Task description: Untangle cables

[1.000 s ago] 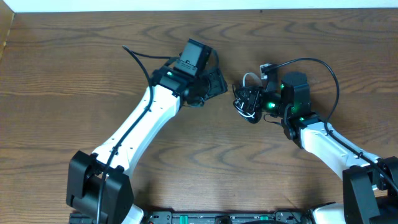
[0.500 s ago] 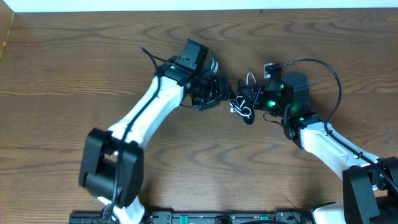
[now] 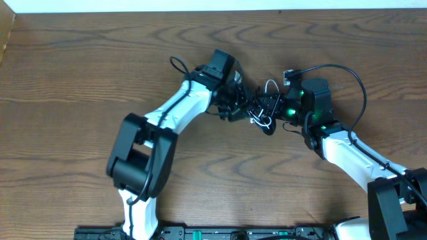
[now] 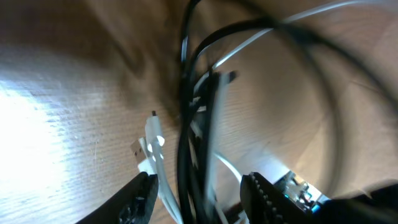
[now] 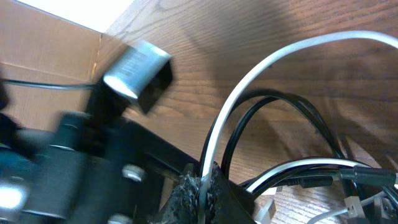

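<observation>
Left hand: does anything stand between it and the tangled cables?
Nothing visible does. The black cable and the white cable pass between the two sides of the open left hand. The right hand pinches the white cable.

Top-down overhead; wrist close-ups of cables (image 3: 264, 111)

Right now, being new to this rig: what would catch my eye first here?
It is the knot of black cable and white cable at the centre of the table. The right gripper pinches the white cable from one side; the left gripper straddles the strands from the other, jaws apart.
</observation>
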You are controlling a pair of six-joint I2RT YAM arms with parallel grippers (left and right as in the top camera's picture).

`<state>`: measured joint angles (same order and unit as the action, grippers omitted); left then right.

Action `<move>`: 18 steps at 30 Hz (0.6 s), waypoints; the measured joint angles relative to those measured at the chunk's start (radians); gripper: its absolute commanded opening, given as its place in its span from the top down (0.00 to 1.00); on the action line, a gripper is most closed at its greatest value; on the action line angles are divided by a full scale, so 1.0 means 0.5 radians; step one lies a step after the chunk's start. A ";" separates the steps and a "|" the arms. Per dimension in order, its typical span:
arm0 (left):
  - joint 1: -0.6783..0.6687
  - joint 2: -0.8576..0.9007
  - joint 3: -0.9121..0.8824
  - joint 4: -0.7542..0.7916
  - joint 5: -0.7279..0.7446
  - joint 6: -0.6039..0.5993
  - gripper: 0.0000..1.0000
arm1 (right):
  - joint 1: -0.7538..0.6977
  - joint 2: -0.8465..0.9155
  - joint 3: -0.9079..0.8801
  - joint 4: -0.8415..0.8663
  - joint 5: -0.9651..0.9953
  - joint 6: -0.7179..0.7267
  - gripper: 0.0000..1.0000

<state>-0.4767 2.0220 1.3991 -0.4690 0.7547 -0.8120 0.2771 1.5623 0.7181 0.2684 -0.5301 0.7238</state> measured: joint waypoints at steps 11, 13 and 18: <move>0.078 0.102 -0.002 0.023 0.050 0.137 0.93 | -0.099 0.000 0.012 -0.589 0.227 0.139 0.99; 0.133 0.049 -0.005 0.013 0.027 0.237 0.93 | -0.176 0.000 0.014 -0.704 0.287 0.169 0.99; 0.189 -0.318 -0.012 -0.002 -0.064 0.540 0.92 | -0.411 0.000 0.021 -0.964 0.330 0.143 0.99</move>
<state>-0.3820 1.8629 1.3930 -0.4702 0.7227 -0.5419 0.0715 1.5623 0.7288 -0.2138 -0.3653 0.7952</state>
